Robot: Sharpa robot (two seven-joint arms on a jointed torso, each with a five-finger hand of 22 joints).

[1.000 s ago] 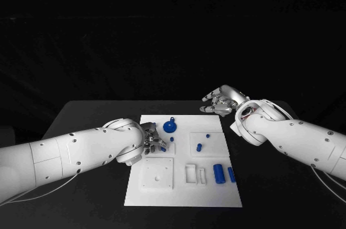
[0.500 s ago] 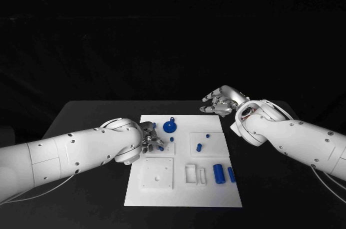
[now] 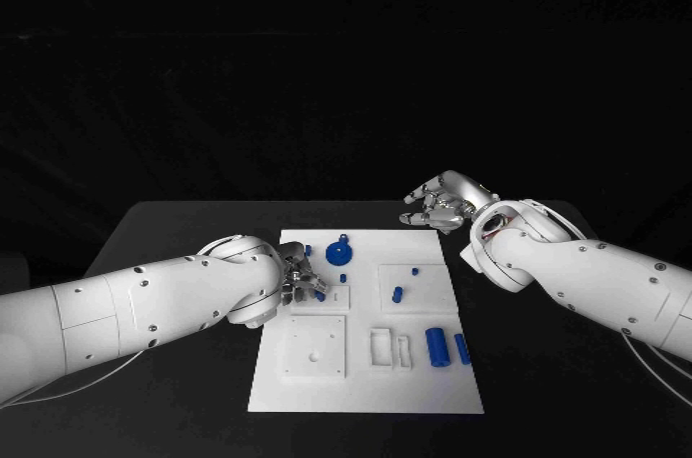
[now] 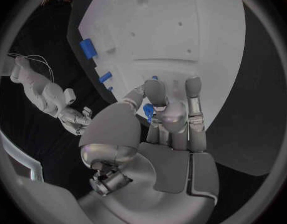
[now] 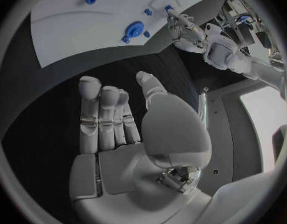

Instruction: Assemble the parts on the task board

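Note:
The white task board [image 3: 368,388] lies in the middle of the table. My left hand [image 3: 300,278] hovers over the board's left side, and in the left wrist view a small blue part [image 4: 147,112] is pinched between its thumb and fingers [image 4: 171,115]. Just beyond it lie a round blue part [image 3: 340,253] and a small blue piece [image 3: 345,277]. Two blue pegs [image 3: 398,295] stand right of centre. Two blue cylinders [image 3: 436,346] lie near the right edge. My right hand [image 3: 440,203] hangs past the board's far right corner, fingers slightly curled, holding nothing.
A white square plate [image 3: 315,345] with small holes sits on the board's near left. Narrow white slots [image 3: 382,346] lie beside the cylinders. Black table [image 3: 188,228] surrounds the board on all sides.
My left hand has shifted slightly to the left over the board's left side, with the small blue part in it. The right arm has not moved.

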